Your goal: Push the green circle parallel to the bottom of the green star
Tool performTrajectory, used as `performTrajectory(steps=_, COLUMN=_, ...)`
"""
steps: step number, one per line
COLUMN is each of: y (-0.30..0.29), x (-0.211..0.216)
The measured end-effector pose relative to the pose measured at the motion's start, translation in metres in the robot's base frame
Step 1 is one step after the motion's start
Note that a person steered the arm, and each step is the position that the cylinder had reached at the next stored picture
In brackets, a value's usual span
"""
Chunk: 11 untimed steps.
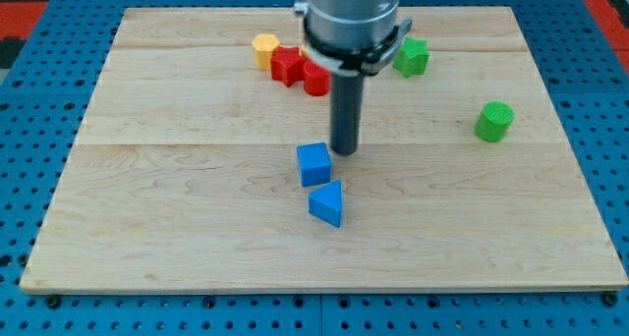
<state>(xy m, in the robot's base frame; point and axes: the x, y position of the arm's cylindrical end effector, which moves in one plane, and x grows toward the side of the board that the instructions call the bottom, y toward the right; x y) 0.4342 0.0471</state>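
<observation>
A: Okay, where is the green circle (pixel 494 121) placed?

B: It is seen near the view's right edge of the counter (pixel 147 228), well apart from my tip (pixel 344 153), which is set down mid-board, just beside the upper right corner of the blue cube (pixel 314 164).

A: And the green star (pixel 412 57)?

B: It is found near the view's top, right of the rod, up and to the left of the circle. The circle is judged to lie right of my tip and slightly higher in the view; that offset is what the next push turns on.

A: Jaws?

B: None are fitted; a plain rod is carried, so no jaw state can be told.

A: Anything hidden?

B: The star's left edge is partly covered by the arm's collar. The red blocks (pixel 300 71) are clumped and partly masked, so their shapes are hard to make out. A yellow block (pixel 263 49) touches them; a blue triangle (pixel 327 202) sits below the cube.
</observation>
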Motion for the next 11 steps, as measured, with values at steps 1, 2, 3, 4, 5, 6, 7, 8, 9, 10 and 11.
performTrajectory(steps=1, y=-0.022, x=-0.030)
performTrajectory(steps=2, y=-0.072, x=-0.015)
performTrajectory(steps=3, y=-0.049, x=0.043)
performTrajectory(steps=4, y=-0.023, x=0.070)
performTrajectory(steps=5, y=0.073, x=0.028)
performTrajectory(steps=6, y=0.137, x=-0.005)
performTrajectory(steps=7, y=0.103, x=-0.012)
performTrajectory(steps=8, y=0.117, x=0.037)
performTrajectory(steps=9, y=0.228, x=0.039)
performTrajectory(steps=10, y=0.217, x=-0.033)
performTrajectory(steps=11, y=0.094, x=-0.025)
